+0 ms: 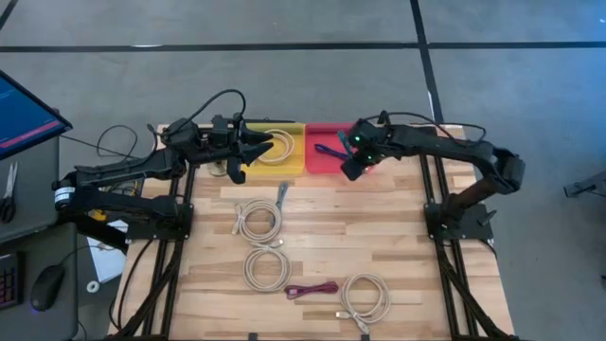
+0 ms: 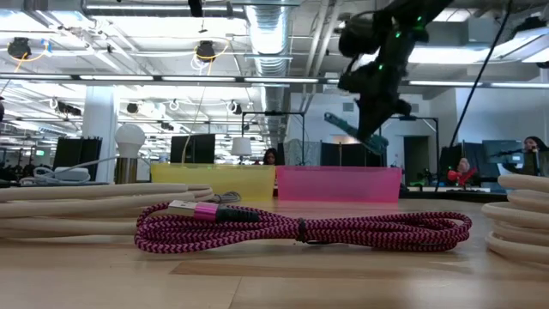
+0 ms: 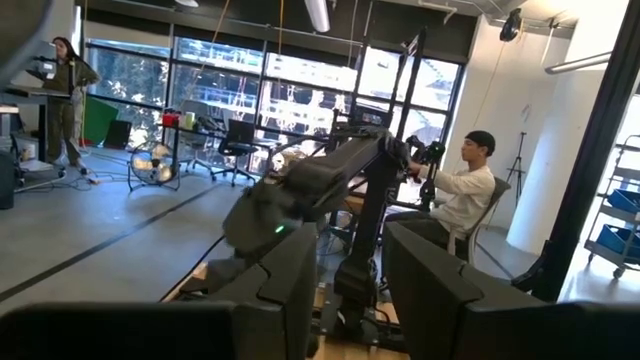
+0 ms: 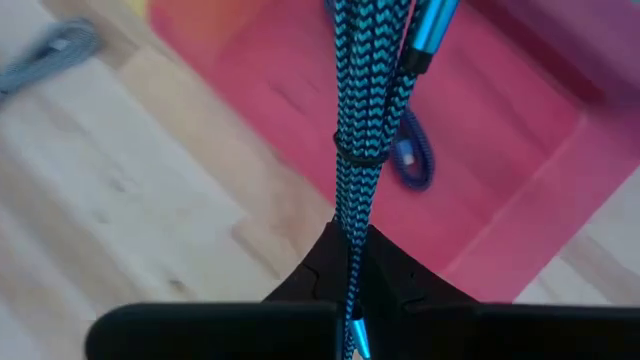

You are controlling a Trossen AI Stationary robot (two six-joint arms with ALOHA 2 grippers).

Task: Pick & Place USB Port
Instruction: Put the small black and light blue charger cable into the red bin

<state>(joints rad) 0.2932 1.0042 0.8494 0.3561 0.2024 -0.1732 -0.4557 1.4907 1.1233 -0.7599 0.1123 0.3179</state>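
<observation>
your right gripper [image 4: 352, 262] has its jaws pinched on the blue braided cable [image 4: 365, 110], dangling over the pink bin [image 1: 327, 161]; your left gripper [image 1: 248, 152], jaws spread, is up by the yellow bin.

No text, label, brand or number can be read anywhere.

You're working in an open-plan robotics lab or workshop. Beyond the left gripper [image 3: 350, 290] you see a concrete floor, tall windows, office chairs, a floor fan [image 3: 153, 163] and a seated person [image 3: 462, 195] at a bench, with another person [image 3: 66, 95] standing farther off. Overhead run exposed ducts [image 2: 274, 34] and strip lights. The wooden table [image 1: 398, 246] sits on a dark metal frame beside a monitor [image 1: 24, 114].
</observation>
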